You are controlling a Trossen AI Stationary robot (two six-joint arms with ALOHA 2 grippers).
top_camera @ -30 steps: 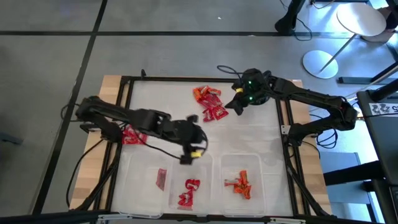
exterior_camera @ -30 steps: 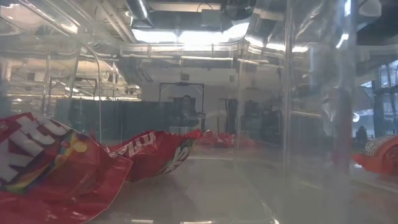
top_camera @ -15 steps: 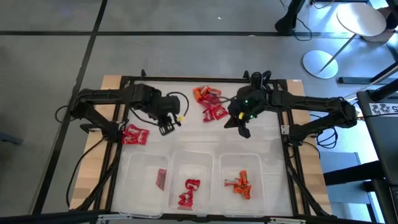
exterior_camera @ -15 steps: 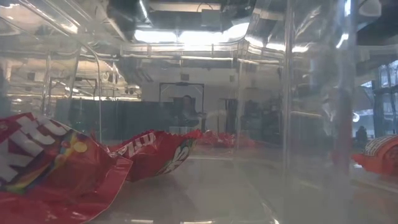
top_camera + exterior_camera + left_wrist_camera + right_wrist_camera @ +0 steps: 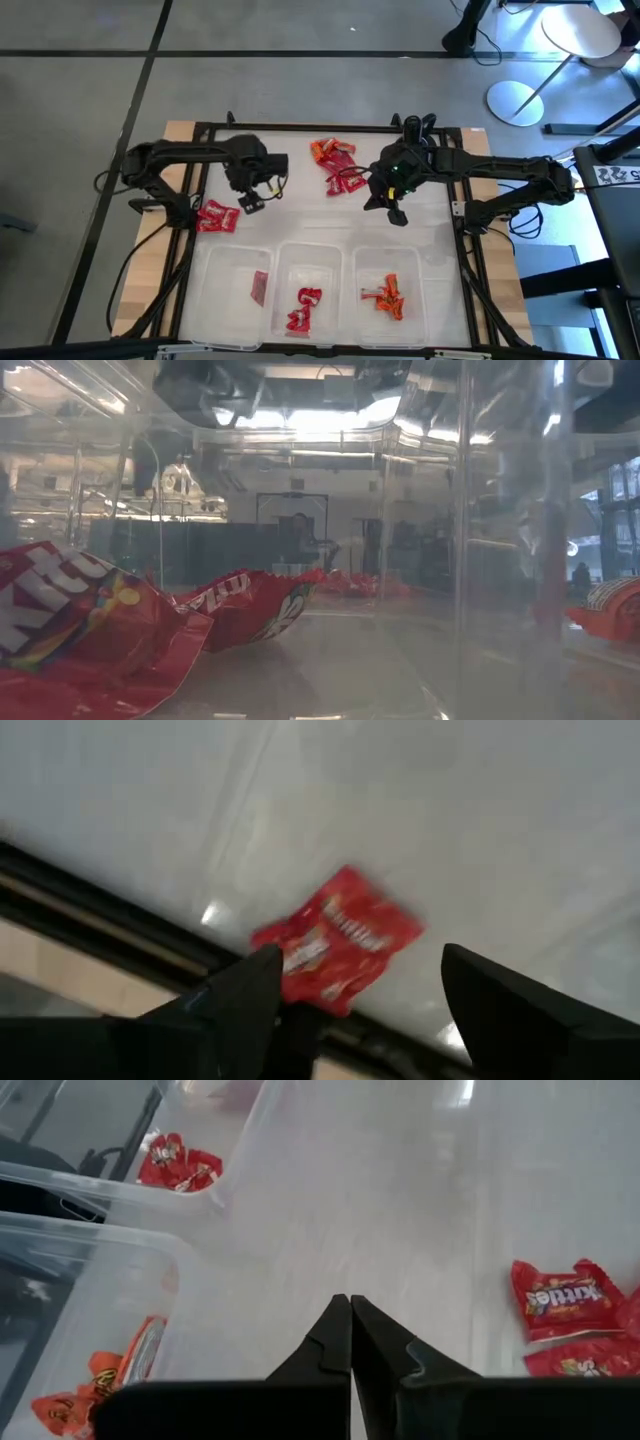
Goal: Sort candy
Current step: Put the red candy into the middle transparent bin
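**Left Arm: Approach to the Red Packets**

While the left gripper (image 5: pixel 350 990) hangs with its jaws spread wide and nothing between them, two overlapping red packets lie on the white table (image 5: pixel 300 215) just ahead of the fingertips, near the black frame rail (image 5: pixel 120 935). To take one cleanly, centre the open jaws over the packet, descend until the fingertips (image 5: pixel 255 985) straddle its short side, and close only once both tips reach the table; the flat, crinkled wrapper will likely slide if nudged from one side.

The right gripper (image 5: pixel 350 1325) has its jaws pressed together, empty, above bare table; beside it lies the main pile of red candy (image 5: pixel 335 168), with the orange pieces' bin (image 5: pixel 392 290) ahead.

The packets are glossy red with white lettering, lying flat and slightly creased. Three clear bins already hold a flat red bar (image 5: pixel 259 287), red packets (image 5: pixel 303 308) and orange pieces (image 5: pixel 386 296).
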